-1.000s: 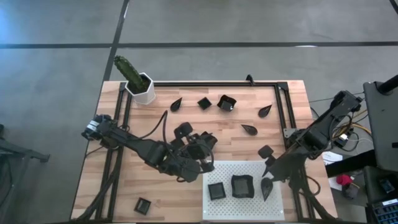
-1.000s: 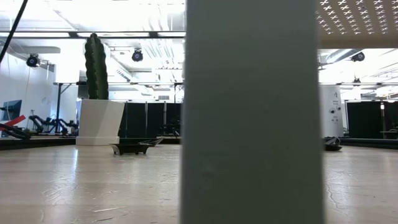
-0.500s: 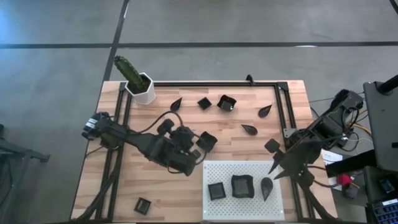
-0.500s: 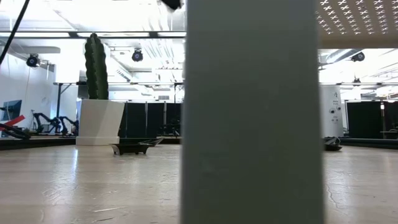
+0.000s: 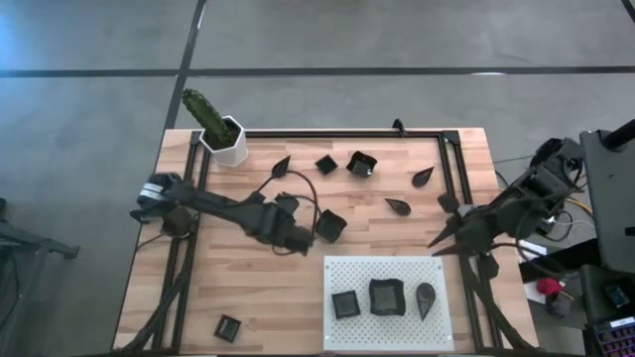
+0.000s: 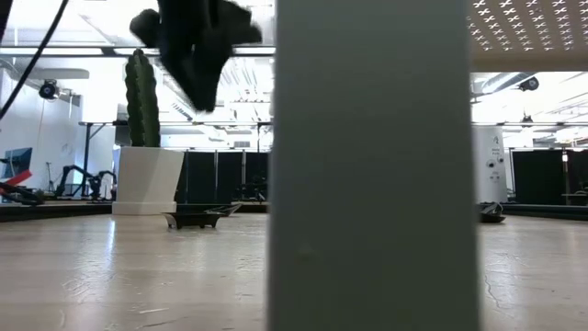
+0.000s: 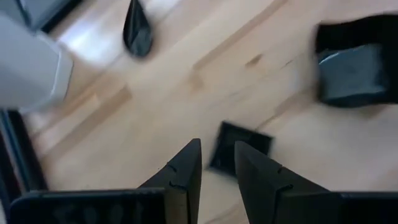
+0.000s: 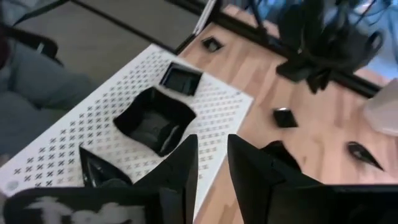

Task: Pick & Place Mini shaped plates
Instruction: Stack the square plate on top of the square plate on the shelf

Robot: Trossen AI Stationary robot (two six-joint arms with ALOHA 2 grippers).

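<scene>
Mini shaped plates: three lie on the white perforated board (image 5: 342,273), others scattered over the counter (image 5: 238,317). Left gripper (image 7: 216,163), fingers slightly parted and empty, hovers beside a square plate (image 7: 241,145); next, straddle and pinch it. Right gripper (image 5: 444,223) hangs empty, fingers apart.

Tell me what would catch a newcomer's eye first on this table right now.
Probably the white perforated board at the near edge, carrying three dark mini plates in a row. Next, the left gripper hovering mid-table beside a square plate, with more plates scattered toward the cactus pot in the far left corner.
</scene>
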